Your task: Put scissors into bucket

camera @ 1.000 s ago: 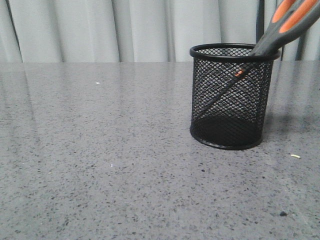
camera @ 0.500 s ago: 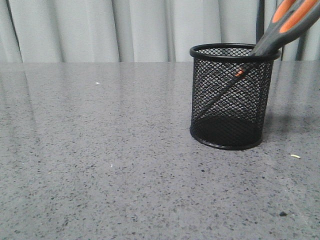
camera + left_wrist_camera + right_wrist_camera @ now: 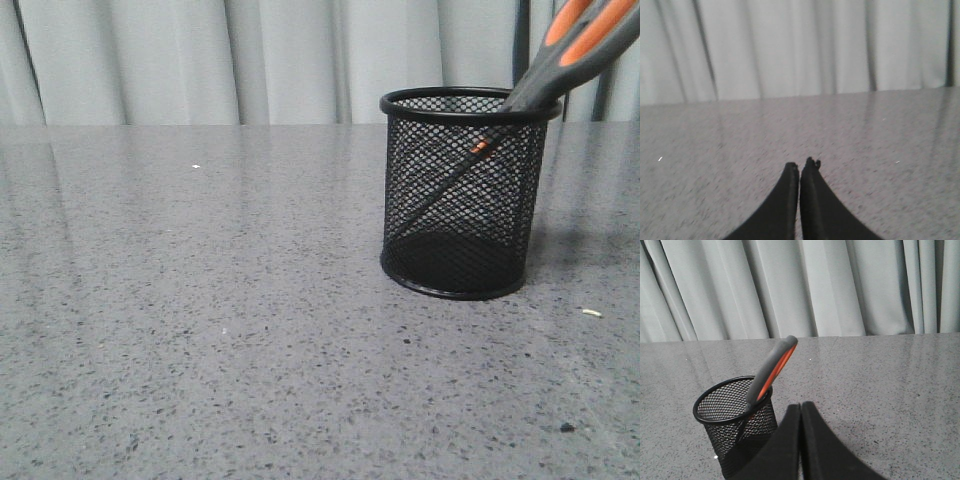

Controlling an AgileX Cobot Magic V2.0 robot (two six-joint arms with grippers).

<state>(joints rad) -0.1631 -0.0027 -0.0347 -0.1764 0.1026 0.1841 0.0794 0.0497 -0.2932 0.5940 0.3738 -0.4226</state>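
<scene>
We are watching the scissors (image 3: 560,62) leaning in the bucket (image 3: 462,195) near the counter's (image 3: 200,300) right edge; top-heavy handles risk tipping it. Both pincers, left pincer (image 3: 800,167) and right pincer (image 3: 801,407), are sitting closed, empty.

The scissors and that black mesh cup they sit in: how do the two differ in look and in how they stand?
The bucket stands upright on the table; the scissors lean aslant, blades down inside it, handles past its rim. The bucket is black wire mesh that you can see through; the scissors are solid, with grey handles lined orange. The scissors are longer than the bucket is tall. Both are dark, and no gripper holds either.
</scene>
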